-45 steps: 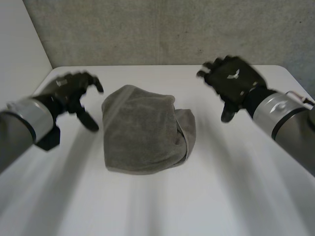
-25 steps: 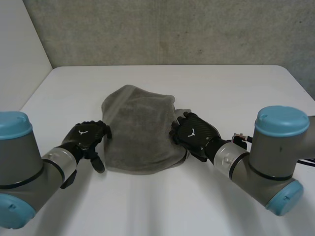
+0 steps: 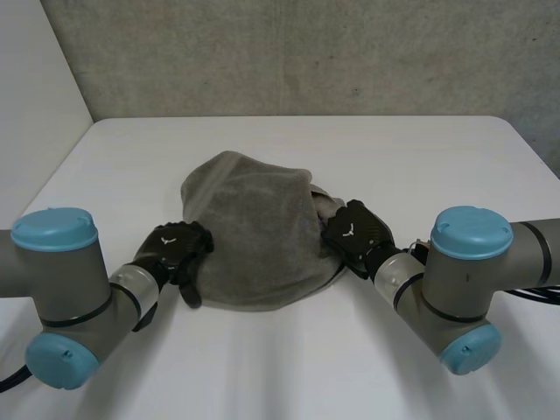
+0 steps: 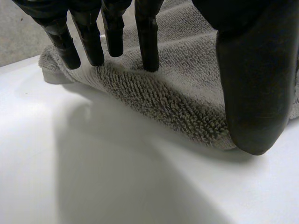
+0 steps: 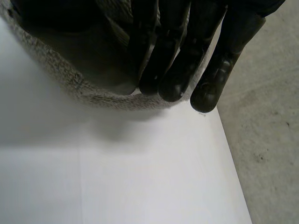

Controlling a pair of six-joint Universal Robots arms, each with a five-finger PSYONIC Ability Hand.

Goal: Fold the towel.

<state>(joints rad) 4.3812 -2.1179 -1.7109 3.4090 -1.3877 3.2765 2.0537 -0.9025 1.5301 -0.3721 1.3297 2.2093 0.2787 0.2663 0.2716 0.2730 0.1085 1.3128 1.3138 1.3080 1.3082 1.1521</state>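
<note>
Towel [image 3: 254,232], grey and thick, is lying bunched in a rounded, loosely folded heap, with each hand's fingers meeting one of its side edges. In the left wrist view the towel [image 4: 187,88] is showing its looped pile along a doubled edge that is running just under the fingertips.

Left hand [image 3: 175,249] is resting at the near left edge of the towel. Its fingers [image 4: 88,37] are reaching down nearly straight and a little apart, their tips touching the top of the towel just inside the edge, and the thumb [image 4: 254,84] is hanging over the same edge beside them; nothing is being pinched.

Right hand [image 3: 357,232] is sitting back-up at the towel's right edge. Its fingers [image 5: 173,46] are curled closed toward the thumb, pinching the towel's [image 5: 60,70] curved rim, where the cloth is sagging onto the table.

White table [image 3: 420,149] is spreading out beyond the fingertips of both hands. Left arm [image 3: 61,289] and right arm [image 3: 472,280] are bending in low behind the hands, light-blue caps facing up. Grey wall [image 3: 306,52] is standing beyond the table's far edge.
</note>
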